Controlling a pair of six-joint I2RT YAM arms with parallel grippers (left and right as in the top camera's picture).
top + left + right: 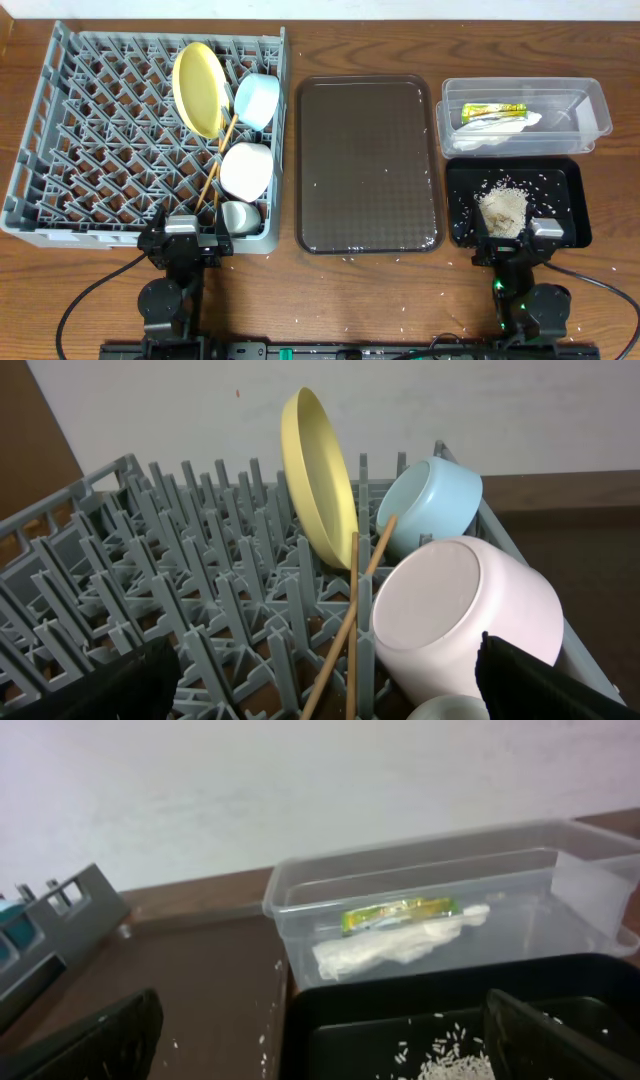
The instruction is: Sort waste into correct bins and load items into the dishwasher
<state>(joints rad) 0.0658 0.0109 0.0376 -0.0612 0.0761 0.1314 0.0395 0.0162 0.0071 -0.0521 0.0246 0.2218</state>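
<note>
The left claw [186, 238] sits released, its two fingers [120, 682] spread wide with nothing between them. It is at the near rim of the grey dish rack [90, 130], towards the rack's right corner. Just ahead of it and slightly right lies the small white cup [240, 215]. Beyond that the white bowl [246, 170] rests on its side, base turned to the claw. Two wooden chopsticks [216, 165] slant away from the claw past the bowl's left flank. Their far ends are up by the yellow plate [200, 88], which stands on edge in the rack farther ahead. The light blue bowl [257, 99] lies tipped just right of the plate.

Right of this claw, and left of the other, a dark brown serving tray [368, 165] lies on the bench [300, 290].

The right claw [515, 238] is likewise released and empty, fingers [100, 1042] wide, at the near edge of the black tray [565, 185]. A heap of rice scraps [502, 208] lies in that tray directly ahead of it. Farther ahead, the clear tub [595, 105] holds the yellow-green wrapper [493, 111], with the crumpled white napkin [500, 130] on its nearer side.
</note>
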